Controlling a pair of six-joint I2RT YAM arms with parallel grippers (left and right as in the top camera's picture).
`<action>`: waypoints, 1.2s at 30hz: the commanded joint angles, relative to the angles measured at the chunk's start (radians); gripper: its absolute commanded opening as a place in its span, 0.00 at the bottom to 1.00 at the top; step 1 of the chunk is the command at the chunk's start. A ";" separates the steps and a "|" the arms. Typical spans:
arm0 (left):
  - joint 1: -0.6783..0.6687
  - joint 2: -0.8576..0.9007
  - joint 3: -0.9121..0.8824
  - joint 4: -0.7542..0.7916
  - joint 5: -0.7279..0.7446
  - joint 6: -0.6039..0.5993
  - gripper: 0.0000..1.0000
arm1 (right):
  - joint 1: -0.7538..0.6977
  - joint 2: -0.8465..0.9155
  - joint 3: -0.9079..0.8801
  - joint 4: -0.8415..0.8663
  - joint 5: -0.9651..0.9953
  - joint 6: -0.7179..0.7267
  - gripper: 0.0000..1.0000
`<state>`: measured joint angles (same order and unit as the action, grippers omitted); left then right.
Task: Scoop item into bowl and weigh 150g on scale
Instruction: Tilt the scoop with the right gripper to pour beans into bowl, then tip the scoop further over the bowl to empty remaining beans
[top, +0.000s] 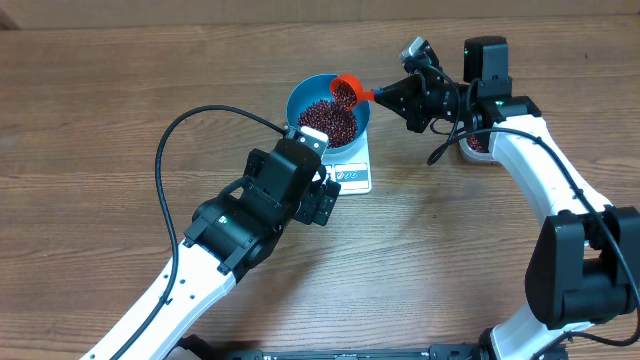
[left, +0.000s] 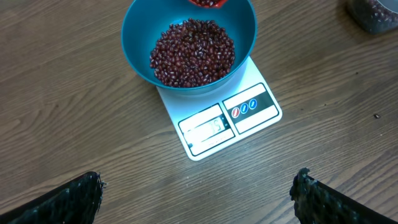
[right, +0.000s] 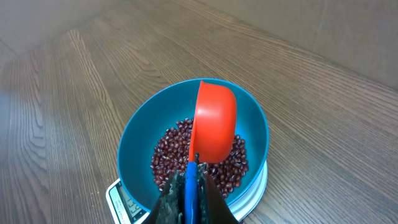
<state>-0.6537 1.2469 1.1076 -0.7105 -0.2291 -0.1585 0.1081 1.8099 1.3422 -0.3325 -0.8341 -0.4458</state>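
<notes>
Small, glossy dark maroon beans (left: 193, 53) are heaped in a round, deep teal-blue bowl (left: 134, 37). The bowl is set on a flat white rectangular scale (left: 227, 134), whose display and button panel run along the edge nearest the left jaws; the digits cannot be read. A smooth, rounded orange-red plastic scoop (right: 214, 121) is gripped by its blue handle in the closed right jaws. It is held just ahead of them, tipped on its side above the bowl, with beans inside it. The white-and-black right arm (top: 530, 160) is stretched toward the bowl. The left jaws are spread wide and grip nothing. Their dark, rough-textured fingertips (left: 74, 199) are held apart above the surface, with scale and bowl straight ahead of them. A clear plastic tub (left: 373, 12) is glimpsed far ahead and to the right of the left jaws. Everything is carried by a brown wood-grain surface (top: 100, 100).
</notes>
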 joint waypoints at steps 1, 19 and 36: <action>0.005 0.008 0.009 0.004 -0.014 -0.014 1.00 | 0.005 0.008 0.005 0.006 -0.016 -0.006 0.04; 0.005 0.008 0.008 0.004 -0.014 -0.014 1.00 | 0.005 0.008 0.005 0.008 -0.013 -0.218 0.04; 0.005 0.008 0.009 0.004 -0.014 -0.014 1.00 | 0.005 0.008 0.005 0.002 -0.013 -0.218 0.04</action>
<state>-0.6537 1.2469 1.1076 -0.7105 -0.2295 -0.1585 0.1085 1.8099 1.3422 -0.3340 -0.8337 -0.6552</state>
